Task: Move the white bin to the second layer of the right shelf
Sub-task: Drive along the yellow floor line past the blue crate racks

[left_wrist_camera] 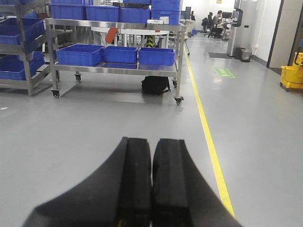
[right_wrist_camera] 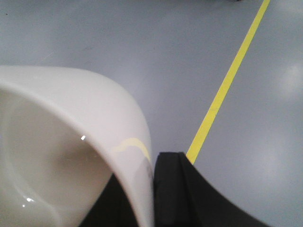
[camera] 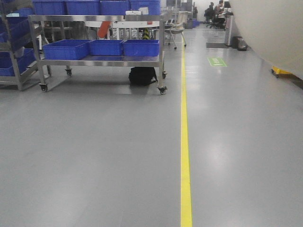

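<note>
My left pincer (left_wrist_camera: 152, 146) has its two black fingers pressed flat together with nothing between them. It points over bare grey floor toward a wheeled steel cart (left_wrist_camera: 116, 69) at 11 o'clock, which carries blue crates (left_wrist_camera: 79, 54). That cart's surface looks smooth, with no rollers, so I don't take it for the goal. I can't pick out the right shelf second layer in any view. The yellow floor line (camera: 185, 156) runs away at 12 o'clock.

At 2 o'clock in the front view the white bin (camera: 270, 28) fills the corner, apparently held up off the floor. My right pincer (right_wrist_camera: 154, 165) is pinching its wall at the rim; one black finger shows beside the wall and the other is mostly hidden by it.

I judge the pickup done, with the carry and the placement left. The bin is glossy cream plastic with a rounded rim, empty as far as I can see, and its smooth wall mirrors the yellow line.
</note>
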Controlling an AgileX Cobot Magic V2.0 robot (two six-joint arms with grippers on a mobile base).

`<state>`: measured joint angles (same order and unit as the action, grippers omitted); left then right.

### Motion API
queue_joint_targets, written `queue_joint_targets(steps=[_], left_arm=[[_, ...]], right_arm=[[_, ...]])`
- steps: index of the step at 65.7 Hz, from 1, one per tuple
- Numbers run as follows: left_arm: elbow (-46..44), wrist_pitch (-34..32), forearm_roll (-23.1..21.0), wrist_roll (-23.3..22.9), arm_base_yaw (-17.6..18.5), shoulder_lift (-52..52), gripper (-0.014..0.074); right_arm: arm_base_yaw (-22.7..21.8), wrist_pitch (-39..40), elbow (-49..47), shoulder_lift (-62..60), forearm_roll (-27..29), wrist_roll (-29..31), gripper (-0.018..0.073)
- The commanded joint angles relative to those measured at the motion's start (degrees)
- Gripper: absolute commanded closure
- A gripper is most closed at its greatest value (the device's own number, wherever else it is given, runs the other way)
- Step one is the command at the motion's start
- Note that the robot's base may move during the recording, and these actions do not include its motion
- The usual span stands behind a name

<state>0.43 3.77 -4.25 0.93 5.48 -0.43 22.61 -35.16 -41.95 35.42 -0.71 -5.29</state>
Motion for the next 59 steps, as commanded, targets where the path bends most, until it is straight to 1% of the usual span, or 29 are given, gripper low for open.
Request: queue_joint_targets(steps=[1,59], left_arm=[[2.11,-4.90,-0.06,-0.42,0.32,-0.18,0.0512],[2.11,-4.90,-0.06,-0.42,0.32,-0.18,0.0512]], right_arm=[[-0.20,5.31,-1.88,0.11,-0.41,0.13,0.0506],[-0.20,5.31,-1.88,0.11,-0.41,0.13,0.0506]])
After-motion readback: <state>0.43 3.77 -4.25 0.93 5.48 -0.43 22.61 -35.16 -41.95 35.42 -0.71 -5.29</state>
